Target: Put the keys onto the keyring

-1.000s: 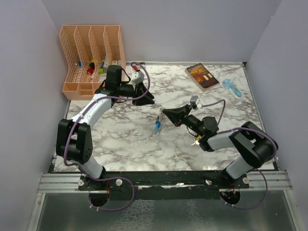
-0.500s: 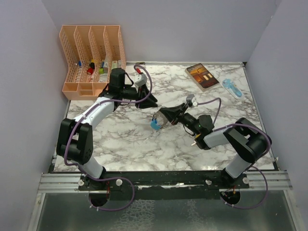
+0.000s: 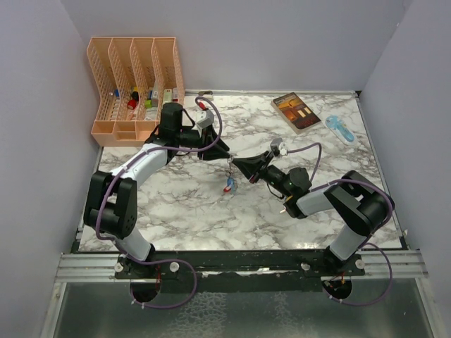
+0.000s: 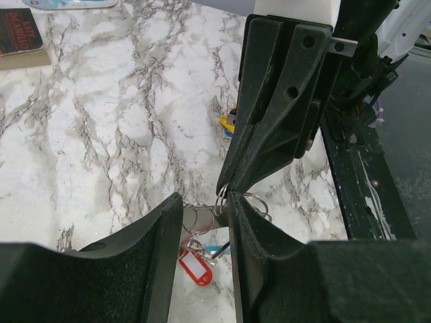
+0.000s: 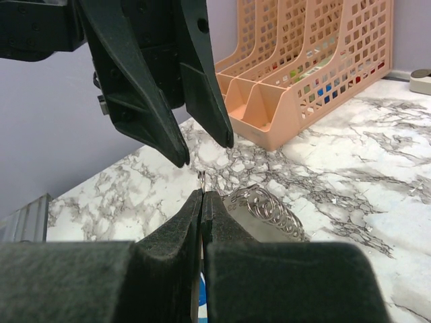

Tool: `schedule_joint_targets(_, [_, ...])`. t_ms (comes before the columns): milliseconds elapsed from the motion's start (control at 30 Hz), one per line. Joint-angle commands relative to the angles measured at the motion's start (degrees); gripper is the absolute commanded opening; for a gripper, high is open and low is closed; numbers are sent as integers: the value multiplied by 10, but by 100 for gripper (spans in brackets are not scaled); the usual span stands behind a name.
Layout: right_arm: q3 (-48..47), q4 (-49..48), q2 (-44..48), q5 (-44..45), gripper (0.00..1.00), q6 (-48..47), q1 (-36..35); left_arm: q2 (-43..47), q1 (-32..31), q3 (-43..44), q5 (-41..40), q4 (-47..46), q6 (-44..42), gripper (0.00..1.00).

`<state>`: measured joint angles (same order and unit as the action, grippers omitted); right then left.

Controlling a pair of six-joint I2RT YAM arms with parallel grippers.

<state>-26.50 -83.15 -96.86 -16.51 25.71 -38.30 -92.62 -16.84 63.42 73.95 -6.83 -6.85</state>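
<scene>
The keyring (image 3: 229, 180) hangs above the marble table (image 3: 176, 204) between the two arms. It is a bunch of thin metal rings (image 4: 199, 219) with a small red tag (image 4: 196, 265) and a blue piece below. My right gripper (image 5: 202, 195) is shut on the top of one thin ring and holds the bunch in the air; it also shows in the top view (image 3: 236, 163). A grey metal piece carrying stacked rings (image 5: 269, 206) lies against its right finger. My left gripper (image 4: 204, 202) is open, its fingers on either side of the hanging rings, tip to tip with the right gripper (image 4: 226, 187).
A peach file organizer (image 3: 134, 77) stands at the back left, holding small coloured items. A book (image 3: 296, 111) and a light-blue object (image 3: 340, 128) lie at the back right. The organizer also shows behind the left gripper (image 5: 205, 151) in the right wrist view (image 5: 303, 60).
My right gripper has barely moved the keyring, and the bunch has swung. My left gripper has barely moved, and its open fingers flank the rings.
</scene>
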Motion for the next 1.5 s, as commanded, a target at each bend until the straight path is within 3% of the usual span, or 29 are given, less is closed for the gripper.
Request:
schedule_joint_targets(0, [-16, -188, 5, 4, 1, 6, -5, -21, 1, 8, 9, -1, -3, 35])
schedule_joint_targets(700, [-15, -187, 13, 3, 1, 10, -12, -32, -5, 13, 43, 9, -7, 27])
schedule_joint_targets(833, [-12, -187, 16, 5, 1, 8, -12, -34, -6, 12, 56, 9, -11, 36])
schedule_joint_targets(933, [-11, -187, 17, 5, 1, 7, -12, -39, -7, 13, 72, 21, -21, 37])
schedule_joint_targets(1267, [-8, -187, 20, 8, 1, 6, -12, -54, -7, 55, 95, 179, -152, 1])
schedule_joint_targets(1467, [3, -187, 31, 12, 1, 12, -12, -59, -7, 90, 77, 291, -255, 0])
